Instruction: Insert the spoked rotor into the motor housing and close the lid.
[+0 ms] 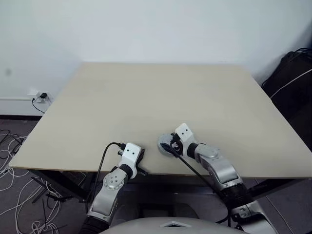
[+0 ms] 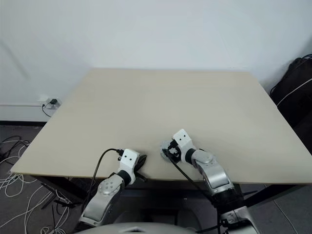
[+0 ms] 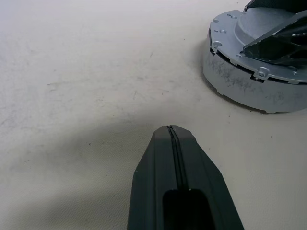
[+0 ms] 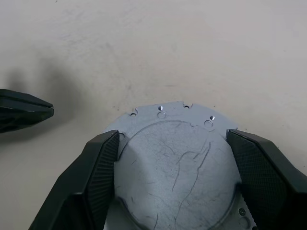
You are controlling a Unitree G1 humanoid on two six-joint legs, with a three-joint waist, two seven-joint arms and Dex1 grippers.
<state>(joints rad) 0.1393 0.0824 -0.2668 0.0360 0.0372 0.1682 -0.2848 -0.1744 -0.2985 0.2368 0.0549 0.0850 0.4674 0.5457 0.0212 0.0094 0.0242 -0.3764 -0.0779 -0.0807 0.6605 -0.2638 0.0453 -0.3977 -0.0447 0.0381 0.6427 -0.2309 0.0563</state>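
The lid [image 4: 177, 177], a round grey disc with its plain scratched face up and a rim of small holes, lies on the motor housing, on the table near the front edge [image 1: 165, 144]. My right gripper [image 4: 172, 135] is over it, one black finger against each side of its raised round top. My left gripper [image 3: 170, 130] is shut with nothing in it. It rests on the table a short way left of the lid [image 1: 141, 166], and its tip points toward the housing's side wall [image 3: 240, 81]. The spoked rotor is hidden or out of view.
The beige table [image 1: 146, 97] stretches wide beyond both hands, and its front edge [image 1: 73, 170] runs just behind them. On the floor at the left lie cables [image 1: 14, 146] by a wall socket [image 1: 41, 96]. A black bag [image 1: 292, 78] stands off the table's right side.
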